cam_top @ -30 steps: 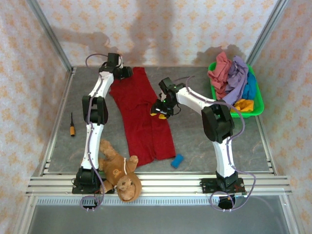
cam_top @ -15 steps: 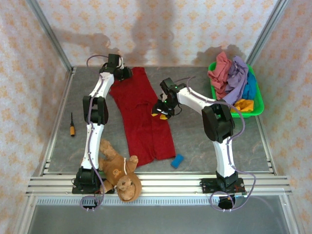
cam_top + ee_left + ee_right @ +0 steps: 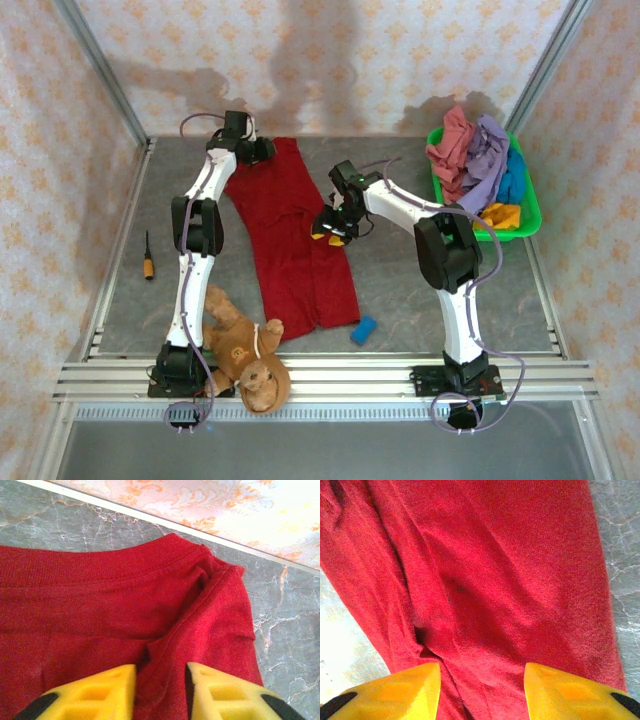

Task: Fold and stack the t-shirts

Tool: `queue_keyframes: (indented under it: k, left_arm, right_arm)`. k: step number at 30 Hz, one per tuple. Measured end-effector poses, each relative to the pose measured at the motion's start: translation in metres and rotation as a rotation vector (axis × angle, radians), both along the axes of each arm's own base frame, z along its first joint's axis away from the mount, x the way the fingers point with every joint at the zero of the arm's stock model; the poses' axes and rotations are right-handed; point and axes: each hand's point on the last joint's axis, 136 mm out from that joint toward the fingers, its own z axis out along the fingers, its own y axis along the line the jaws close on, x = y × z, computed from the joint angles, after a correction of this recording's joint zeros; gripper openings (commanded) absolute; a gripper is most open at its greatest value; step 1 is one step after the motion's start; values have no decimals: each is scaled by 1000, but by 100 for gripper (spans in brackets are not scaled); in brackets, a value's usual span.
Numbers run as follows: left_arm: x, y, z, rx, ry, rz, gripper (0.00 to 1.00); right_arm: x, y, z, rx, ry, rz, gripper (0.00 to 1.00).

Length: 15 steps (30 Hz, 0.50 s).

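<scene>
A dark red t-shirt (image 3: 295, 235) lies lengthwise down the middle of the table, collar at the far end. My left gripper (image 3: 262, 150) is at that collar end. In the left wrist view its yellow fingers (image 3: 100, 692) stand a little apart, open, astride a raised ridge of the red cloth (image 3: 165, 650) near the collar seam. My right gripper (image 3: 325, 232) sits on the shirt's right edge at mid length. It is open, wide fingers (image 3: 570, 690) resting on the red cloth (image 3: 485, 590). Salmon (image 3: 452, 140), lavender (image 3: 487, 155), teal (image 3: 513, 180) and orange-yellow (image 3: 503, 215) t-shirts are heaped at the right.
The heap fills a green basket (image 3: 535, 215) at the back right. A brown teddy bear (image 3: 245, 355) lies by the left arm's base at the front edge. A small blue block (image 3: 363, 330) sits right of the shirt's hem. An orange-tipped tool (image 3: 149, 258) lies at the left.
The left gripper has crept slightly to the right along the collar end and its jaws have narrowed over the cloth. The right arm and the shirt have stayed put.
</scene>
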Motion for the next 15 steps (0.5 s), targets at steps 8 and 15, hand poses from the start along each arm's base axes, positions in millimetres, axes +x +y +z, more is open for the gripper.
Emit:
queue_keyframes:
  k: [8,15]
  left_arm:
    - [1,5,-2,28,3,21,27]
    - [1,7,-2,32,3,27,14]
  right_arm:
    - [2,-2,0,2,1,-5,48]
    - [2,-4,0,2,2,-9,48]
